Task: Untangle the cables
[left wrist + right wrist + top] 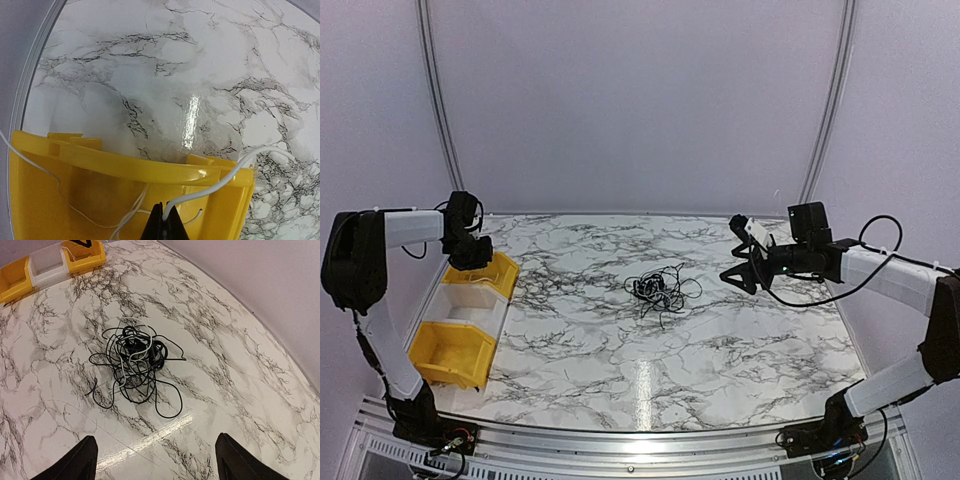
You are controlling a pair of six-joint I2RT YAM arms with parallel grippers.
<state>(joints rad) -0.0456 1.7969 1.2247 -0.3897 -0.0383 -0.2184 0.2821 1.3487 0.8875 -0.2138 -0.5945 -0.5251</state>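
Observation:
The cables (660,289) lie as a small bunch of thin black wires, with one pale strand among them, at the table's middle. The bunch also shows in the right wrist view (134,359). My right gripper (741,270) is open and empty, to the right of the bunch and apart from it; in its wrist view (155,460) the jaws stand wide. My left gripper (470,255) hangs over the far yellow bin (492,273). In its wrist view the left gripper (164,214) is shut on a thin white cable (220,187) that runs up over the bin's rim (125,165).
Three bins stand in a row at the table's left edge: the far yellow one, a white one (470,300) and a near yellow one (450,352). Thin white wire lies inside the far bin (127,215). White walls close the back and sides.

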